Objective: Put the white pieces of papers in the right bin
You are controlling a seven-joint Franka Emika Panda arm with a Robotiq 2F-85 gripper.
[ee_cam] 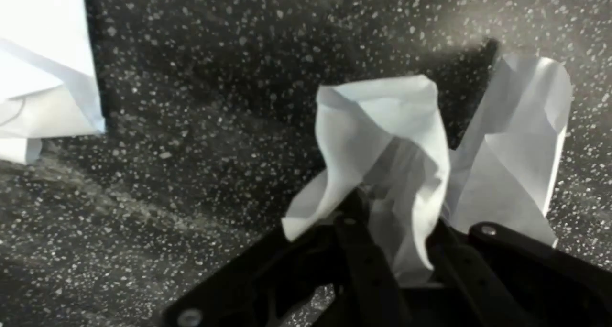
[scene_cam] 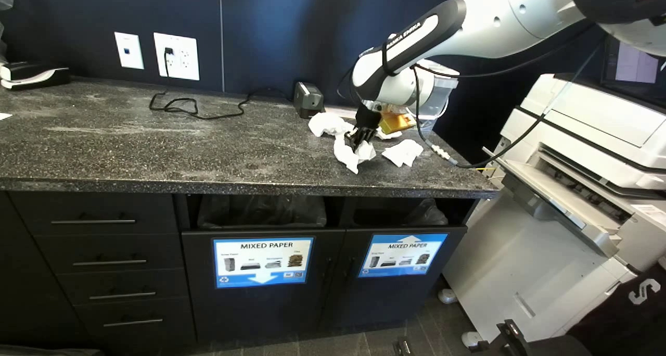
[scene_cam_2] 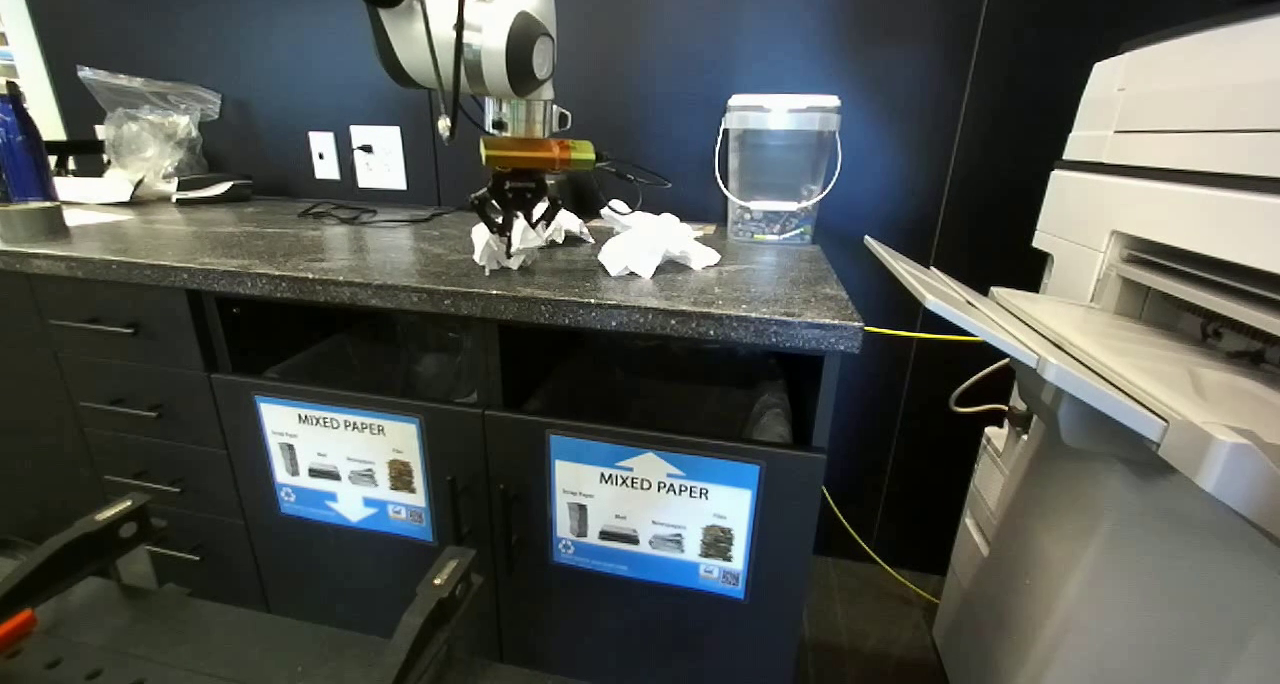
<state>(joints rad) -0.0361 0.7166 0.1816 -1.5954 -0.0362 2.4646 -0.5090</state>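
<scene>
Closest to the wrist camera, one black gripper (ee_cam: 399, 217) stands narrow, its two fingers (ee_cam: 370, 270) pinching one crumpled white paper (ee_cam: 377, 131) on or just above the dark counter (ee_cam: 191, 164). Right of the gripper in that view, a second paper (ee_cam: 511, 164) lies just beside the held one; whether they touch, I cannot tell. Left of it, a third paper (ee_cam: 40, 88) lies apart. In an exterior view, one further white scrap (scene_cam: 389, 135) shows just behind the gripper; whether it is a separate sheet, I cannot tell. Below the gripper are two bins: the right bin (scene_cam_2: 660, 634), its one sign (scene_cam_2: 655, 519) with arrow up, and the left bin (scene_cam: 260, 312), its one sign with arrow down. To the right-bin side of the gripper stand one lidded clear bucket (scene_cam_2: 785, 169) and, well apart, one large printer (scene_cam_2: 1170, 214).
</scene>
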